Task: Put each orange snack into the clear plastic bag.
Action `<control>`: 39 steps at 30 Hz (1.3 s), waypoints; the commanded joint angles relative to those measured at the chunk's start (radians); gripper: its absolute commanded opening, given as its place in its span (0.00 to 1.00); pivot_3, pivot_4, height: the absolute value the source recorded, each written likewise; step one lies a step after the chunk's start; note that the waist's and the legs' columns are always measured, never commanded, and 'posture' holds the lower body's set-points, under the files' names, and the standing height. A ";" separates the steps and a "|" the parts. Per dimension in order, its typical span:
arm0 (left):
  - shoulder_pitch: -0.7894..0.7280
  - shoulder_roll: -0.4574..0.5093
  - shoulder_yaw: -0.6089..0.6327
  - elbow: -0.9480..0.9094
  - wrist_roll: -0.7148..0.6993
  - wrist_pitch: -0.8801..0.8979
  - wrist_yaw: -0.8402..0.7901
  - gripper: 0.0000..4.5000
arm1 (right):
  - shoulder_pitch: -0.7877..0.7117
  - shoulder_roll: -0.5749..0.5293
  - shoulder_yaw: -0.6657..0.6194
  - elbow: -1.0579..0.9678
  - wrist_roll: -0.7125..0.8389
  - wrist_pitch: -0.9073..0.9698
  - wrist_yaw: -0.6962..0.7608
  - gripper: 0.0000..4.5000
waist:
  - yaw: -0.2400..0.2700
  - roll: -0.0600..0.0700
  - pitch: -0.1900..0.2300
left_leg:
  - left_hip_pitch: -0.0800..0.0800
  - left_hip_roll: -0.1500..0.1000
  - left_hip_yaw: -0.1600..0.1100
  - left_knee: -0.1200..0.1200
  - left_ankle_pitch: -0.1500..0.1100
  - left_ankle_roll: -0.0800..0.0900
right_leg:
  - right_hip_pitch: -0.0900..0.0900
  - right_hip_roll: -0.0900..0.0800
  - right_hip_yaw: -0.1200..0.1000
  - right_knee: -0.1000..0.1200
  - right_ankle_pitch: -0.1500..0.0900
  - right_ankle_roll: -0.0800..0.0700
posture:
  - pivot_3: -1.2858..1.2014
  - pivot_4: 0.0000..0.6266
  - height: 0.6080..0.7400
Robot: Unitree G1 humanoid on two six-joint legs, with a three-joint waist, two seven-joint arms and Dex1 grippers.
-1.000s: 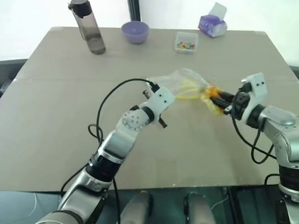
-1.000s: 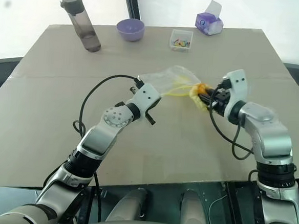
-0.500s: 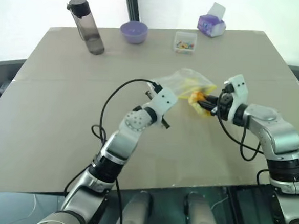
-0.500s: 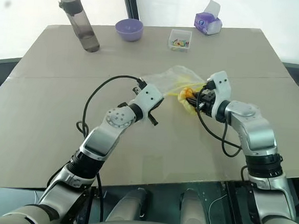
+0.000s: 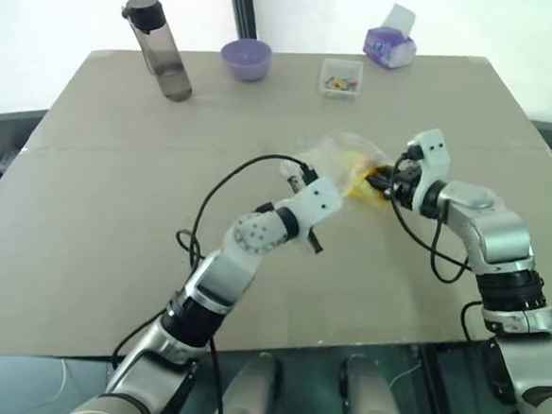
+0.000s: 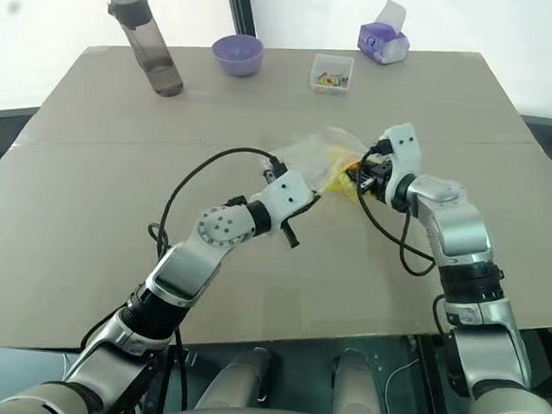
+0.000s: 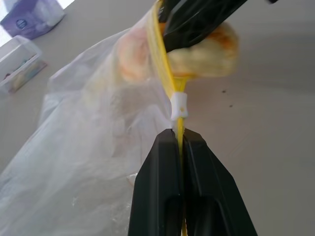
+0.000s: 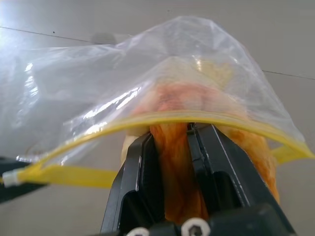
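The clear plastic bag (image 5: 329, 155) lies crumpled at the table's middle, its mouth facing right. My left gripper (image 7: 179, 135) is shut on the bag's yellow seal strip (image 7: 167, 83) near its white slider and holds that edge up. My right gripper (image 8: 172, 132) is shut on an orange snack (image 8: 170, 152), a soft orange-yellow bun. It holds the snack at the bag's mouth, under the arched seal strip. The snack's (image 5: 361, 185) front part lies inside the bag, its rear part still outside between the fingers.
Along the table's far edge stand a dark bottle (image 5: 159, 47), a purple bowl (image 5: 247, 58), a small clear box of colourful bits (image 5: 341, 78) and a purple tissue pack (image 5: 390, 46). A black cable (image 5: 222, 189) loops over my left forearm.
My right gripper has carried the snack to the left, from beside the bag into its mouth. My left gripper has shifted right and toward me a little with the seal strip, bunching the bag.
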 commanded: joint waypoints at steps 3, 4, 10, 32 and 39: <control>0.004 -0.005 0.002 -0.049 -0.005 -0.024 -0.012 0.00 | -0.042 0.031 -0.009 -0.017 0.008 -0.023 -0.003 0.24 | 0.002 0.000 0.000 | 0.000 0.000 0.000 0.000 0.000 0.000 | 0.000 0.000 0.000 0.000 0.000 0.000 | 0.52 0.24 0.99; 0.005 -0.005 0.002 -0.048 -0.005 -0.024 -0.012 0.00 | -0.047 0.043 -0.018 -0.005 0.007 -0.020 -0.019 0.24 | 0.002 0.000 0.000 | 0.000 0.000 0.000 0.000 0.000 0.000 | 0.000 0.000 0.000 0.000 0.000 0.000 | 0.52 0.24 0.99; 0.011 -0.023 0.038 -0.036 -0.014 -0.003 0.012 0.00 | -0.046 0.056 -0.036 -0.009 0.012 -0.003 -0.037 0.72 | 0.002 0.000 0.000 | 0.000 0.000 0.000 0.000 0.000 0.000 | 0.000 0.000 0.000 0.000 0.000 0.000 | 0.52 0.24 0.99; 0.051 -0.008 0.119 0.034 -0.048 -0.013 0.024 0.00 | 0.075 -0.009 -0.126 0.001 0.137 0.121 0.016 0.98 | 0.000 0.000 0.000 | 0.000 0.000 0.000 0.000 0.000 0.000 | 0.000 0.000 0.000 0.000 0.000 0.000 | 0.52 0.24 0.99; 0.073 -0.001 0.108 0.018 -0.055 0.009 0.005 0.00 | 0.048 0.059 -0.101 0.107 0.129 0.058 0.031 0.98 | 0.001 0.000 0.000 | 0.000 0.000 0.000 0.000 0.000 0.000 | 0.000 0.000 0.000 0.000 0.000 0.000 | 0.52 0.24 0.99</control>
